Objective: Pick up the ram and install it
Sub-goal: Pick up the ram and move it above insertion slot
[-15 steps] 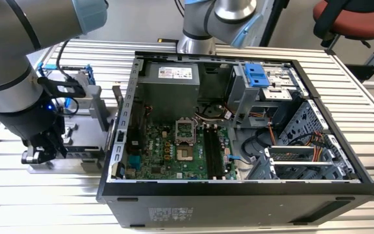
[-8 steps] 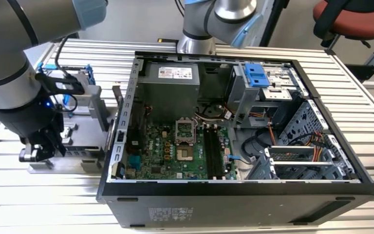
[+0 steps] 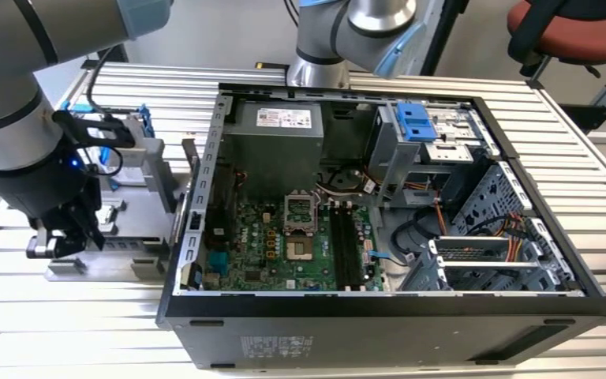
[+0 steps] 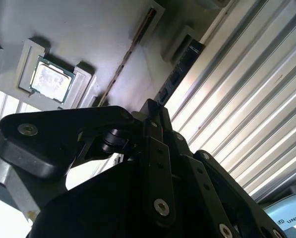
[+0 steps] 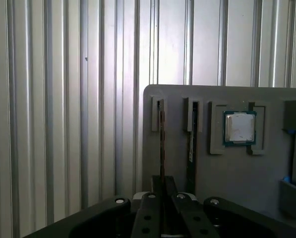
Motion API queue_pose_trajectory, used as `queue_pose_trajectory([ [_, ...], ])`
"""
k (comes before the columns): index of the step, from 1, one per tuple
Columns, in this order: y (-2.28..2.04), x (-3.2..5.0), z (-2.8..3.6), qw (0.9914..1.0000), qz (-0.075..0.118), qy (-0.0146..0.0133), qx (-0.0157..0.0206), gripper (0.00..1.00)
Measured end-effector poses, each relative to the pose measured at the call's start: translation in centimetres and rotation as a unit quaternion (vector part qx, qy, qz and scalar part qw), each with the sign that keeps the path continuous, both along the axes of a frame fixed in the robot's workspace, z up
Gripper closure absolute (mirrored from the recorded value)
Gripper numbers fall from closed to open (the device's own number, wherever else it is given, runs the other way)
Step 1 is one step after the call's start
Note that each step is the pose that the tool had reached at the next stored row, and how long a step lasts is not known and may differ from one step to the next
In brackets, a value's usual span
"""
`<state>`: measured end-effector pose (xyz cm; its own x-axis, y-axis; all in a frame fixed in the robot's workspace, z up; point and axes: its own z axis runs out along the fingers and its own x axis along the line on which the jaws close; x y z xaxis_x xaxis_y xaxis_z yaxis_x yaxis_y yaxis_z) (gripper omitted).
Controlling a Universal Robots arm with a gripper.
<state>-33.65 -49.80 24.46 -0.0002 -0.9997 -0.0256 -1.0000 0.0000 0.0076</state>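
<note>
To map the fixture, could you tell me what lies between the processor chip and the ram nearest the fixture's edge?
In the first wrist view, a second dark stick stands on edge in its own slot between the ram and the processor chip.

Ram (image 5: pixel 161 144) in holder (image 5: pixel 222 173), beside processor (image 5: pixel 239 128)

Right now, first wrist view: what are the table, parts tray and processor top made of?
Table: bare metal slats, likely aluminium; ribbed, bright streaky glare. Parts tray: matte grey, maybe plastic or painted metal; even tone, no glare. Processor top: silvery metal lid, dull sheen, green board rim.
</note>
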Motion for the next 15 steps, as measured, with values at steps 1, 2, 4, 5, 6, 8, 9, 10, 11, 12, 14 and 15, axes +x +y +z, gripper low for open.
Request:
queue_pose_trajectory([
  [1, 0.0, 0.0, 0.11, 1.0, 0.0, 0.0, 0.0, 1.0],
  [2, 0.0, 0.0, 0.24, 1.0, 0.0, 0.0, 0.0, 1.0],
  [4, 0.0, 0.0, 0.5, 1.0, 0.0, 0.0, 0.0, 1.0],
  [5, 0.0, 0.0, 0.63, 1.0, 0.0, 0.0, 0.0, 1.0],
  [6, 0.0, 0.0, 0.78, 1.0, 0.0, 0.0, 0.0, 1.0],
  [8, 0.0, 0.0, 1.04, 1.0, 0.0, 0.0, 0.0, 1.0],
  [9, 0.0, 0.0, 1.17, 1.0, 0.0, 0.0, 0.0, 1.0],
  [10, 0.0, 0.0, 1.31, 1.0, 0.0, 0.0, 0.0, 1.0],
  [11, 0.0, 0.0, 1.44, 1.0, 0.0, 0.0, 0.0, 1.0],
  [12, 0.0, 0.0, 1.59, 1.0, 0.0, 0.0, 0.0, 1.0],
  [14, 0.0, 0.0, 1.9, 1.0, 0.0, 0.0, 0.0, 1.0],
  [15, 0.0, 0.0, 2.06, 1.0, 0.0, 0.0, 0.0, 1.0],
])
